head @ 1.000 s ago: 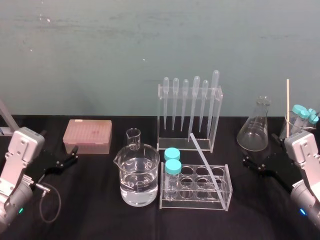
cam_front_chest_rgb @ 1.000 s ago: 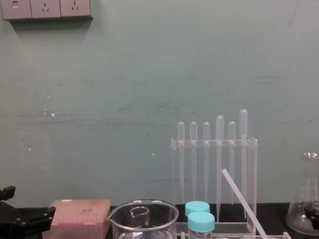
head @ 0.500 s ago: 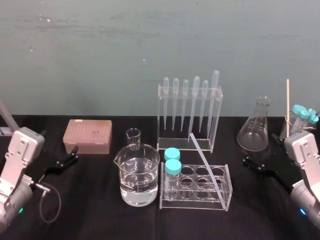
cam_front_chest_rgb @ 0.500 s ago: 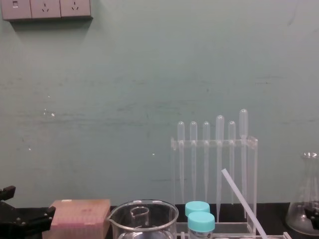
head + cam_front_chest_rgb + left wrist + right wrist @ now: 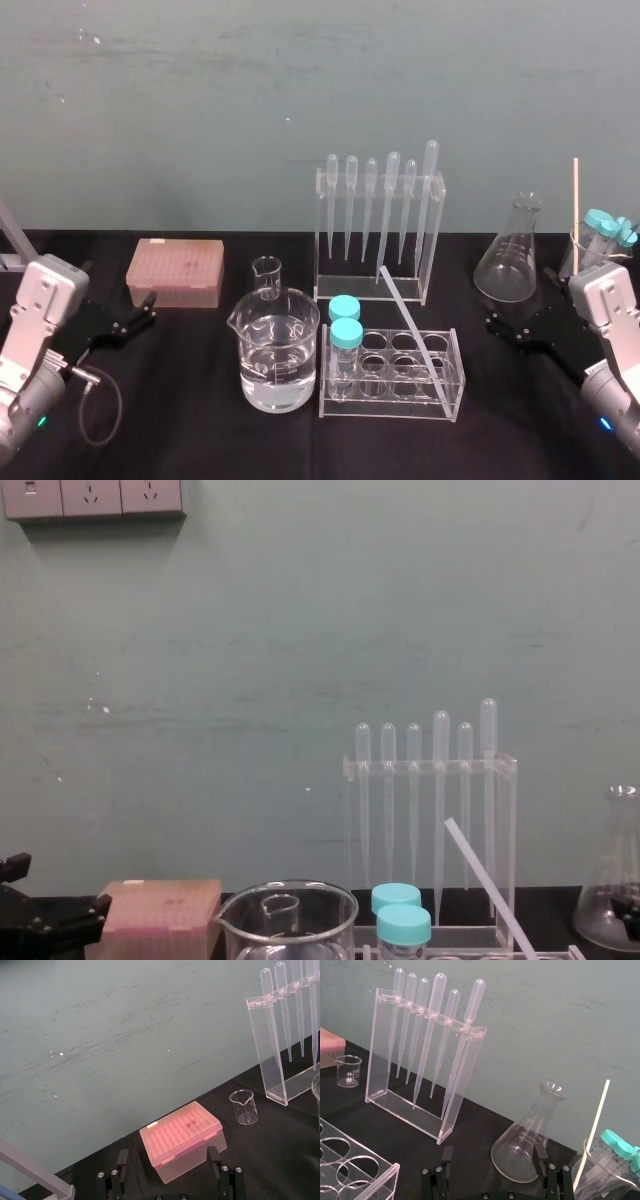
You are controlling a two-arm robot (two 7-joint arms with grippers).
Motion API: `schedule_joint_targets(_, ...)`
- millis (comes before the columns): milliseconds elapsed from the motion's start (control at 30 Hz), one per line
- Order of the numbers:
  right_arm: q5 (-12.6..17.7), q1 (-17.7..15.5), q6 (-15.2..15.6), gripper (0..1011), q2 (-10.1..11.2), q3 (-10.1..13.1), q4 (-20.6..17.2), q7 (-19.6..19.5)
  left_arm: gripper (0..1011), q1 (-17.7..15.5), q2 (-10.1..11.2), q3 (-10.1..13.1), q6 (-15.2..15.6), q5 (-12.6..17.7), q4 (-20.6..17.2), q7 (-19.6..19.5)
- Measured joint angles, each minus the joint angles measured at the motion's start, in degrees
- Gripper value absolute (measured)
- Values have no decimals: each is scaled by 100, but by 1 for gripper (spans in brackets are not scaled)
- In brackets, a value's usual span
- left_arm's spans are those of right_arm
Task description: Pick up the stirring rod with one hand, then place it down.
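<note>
Nothing on the bench has shifted in the last second; both arms sit where they were. Left gripper (image 5: pixel 168 1158) waits at the near left, jaws spread, just short of the pink tip box (image 5: pixel 175 272). Right gripper (image 5: pixel 493 1153) sits at the near right, jaws spread too, by the conical flask (image 5: pixel 510 262). Between them the stirring rod (image 5: pixel 411 323) leans tilted in the clear test-tube rack (image 5: pixel 392 408), lower end in a well, upper end toward the pipette rack (image 5: pixel 438 250). Plastic, I'd judge — light, stiff, slick (and apt to roll once laid flat) — so best pinched gently on its free upper stretch.
</note>
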Motion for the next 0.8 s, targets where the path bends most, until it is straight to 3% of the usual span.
schedule_joint_targets(600, -12, -5, -8, 1000, -10, 23, 0, 4, 1000, 0, 0, 0, 0, 0, 0, 0)
schedule_joint_targets(733, -18, -67, -117, 1000, -50, 141, -23, -6, 1000, 0, 0, 0, 0, 0, 0, 0)
schedule_joint_targets(800, 14, -126, -356, 1000, -100, 262, -35, -38, 1000, 0, 0, 0, 0, 0, 0, 0)
